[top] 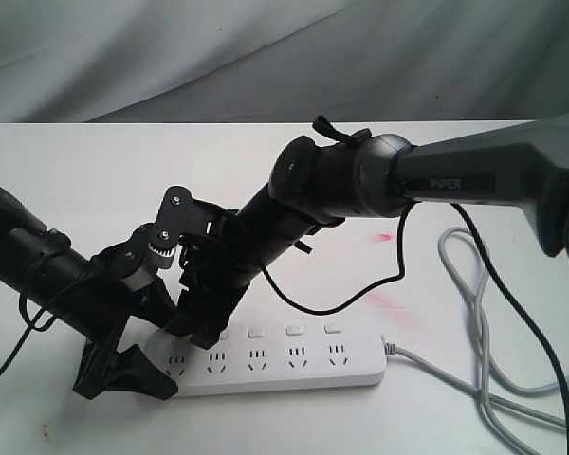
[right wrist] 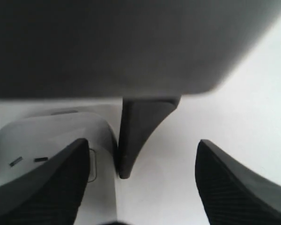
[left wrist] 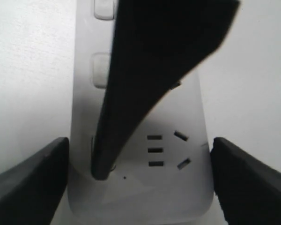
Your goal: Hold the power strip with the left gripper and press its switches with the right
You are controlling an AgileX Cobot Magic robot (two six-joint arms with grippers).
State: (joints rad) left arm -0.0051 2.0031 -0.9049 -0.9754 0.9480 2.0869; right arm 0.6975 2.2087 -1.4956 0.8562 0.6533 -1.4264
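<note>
Here's where you stand: the power strip (top: 294,374) lies flat on the white table (top: 95,171) with its grey cord (top: 474,313) trailing off the far end. Your left gripper (left wrist: 140,140) straddles the other end. In the left wrist view its two black fingers (left wrist: 33,183) sit against both long edges of the strip, so the clamp across its width looks made and the holding half of the job looks done. Now the pressing half. Your right gripper (top: 205,327) reaches across the middle and comes down right beside the left one with its jaws spread wide and nothing between them. One of its fingers (left wrist: 131,93) has its tip planted on the switch row at the held end, over the last switch (right wrist: 91,164) (mostly hidden, so whether it is actually pushed in I can't tell). The other four switches (top: 294,330) run in the open along the strip towards the cord, with nothing touching them. No lamp or tilt shows which are on. My read is that you're on the first press, with four left to work through.
</note>
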